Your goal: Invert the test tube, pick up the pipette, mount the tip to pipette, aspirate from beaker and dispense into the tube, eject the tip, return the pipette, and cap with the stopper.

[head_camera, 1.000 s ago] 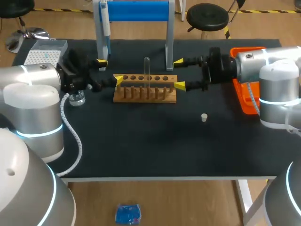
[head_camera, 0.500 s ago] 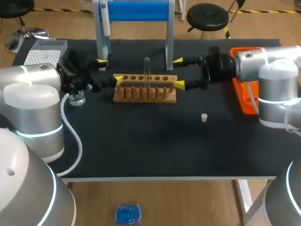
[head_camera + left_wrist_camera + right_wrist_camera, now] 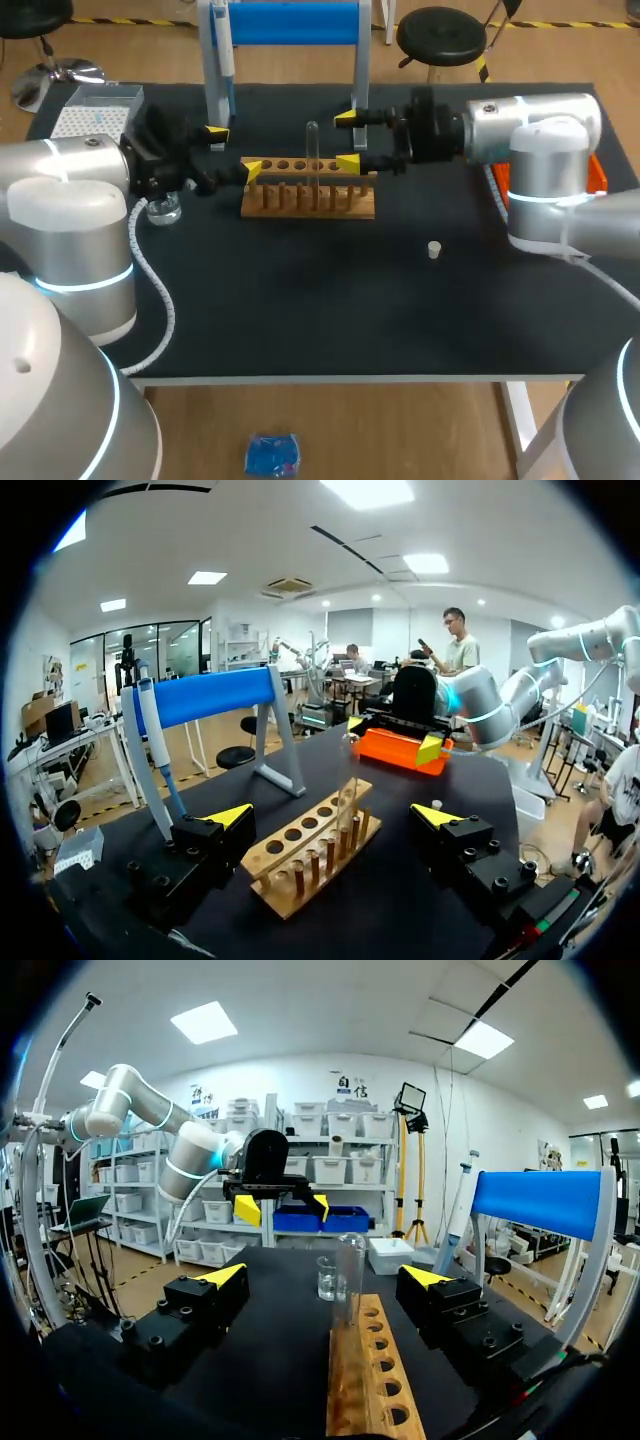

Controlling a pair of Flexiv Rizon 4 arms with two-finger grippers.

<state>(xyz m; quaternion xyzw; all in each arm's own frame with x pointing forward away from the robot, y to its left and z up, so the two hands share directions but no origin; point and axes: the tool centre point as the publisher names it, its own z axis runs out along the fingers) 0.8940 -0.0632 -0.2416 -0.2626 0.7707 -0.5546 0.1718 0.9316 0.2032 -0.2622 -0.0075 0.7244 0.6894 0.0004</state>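
A clear test tube (image 3: 312, 150) stands upright in the wooden rack (image 3: 308, 200), also seen as the tube (image 3: 349, 1280) just ahead of my right gripper (image 3: 323, 1277). In the head view my right gripper (image 3: 348, 140) is open at the rack's right end, short of the tube. My left gripper (image 3: 233, 152) is open at the rack's left end, with the rack (image 3: 310, 845) ahead between its fingers. The pipette (image 3: 225, 50) hangs on the blue stand. A glass beaker (image 3: 163, 208) sits by my left arm. A small pale stopper (image 3: 434, 249) lies on the mat.
A tip box (image 3: 95, 110) stands at the back left corner. An orange tray (image 3: 497, 185) lies at the right, mostly hidden behind my right arm. The blue stand's white leg (image 3: 360, 90) rises just behind the right gripper.
My right arm has moved left along the rack, bringing its open gripper closer to the test tube. The left arm and the tube have stayed put.
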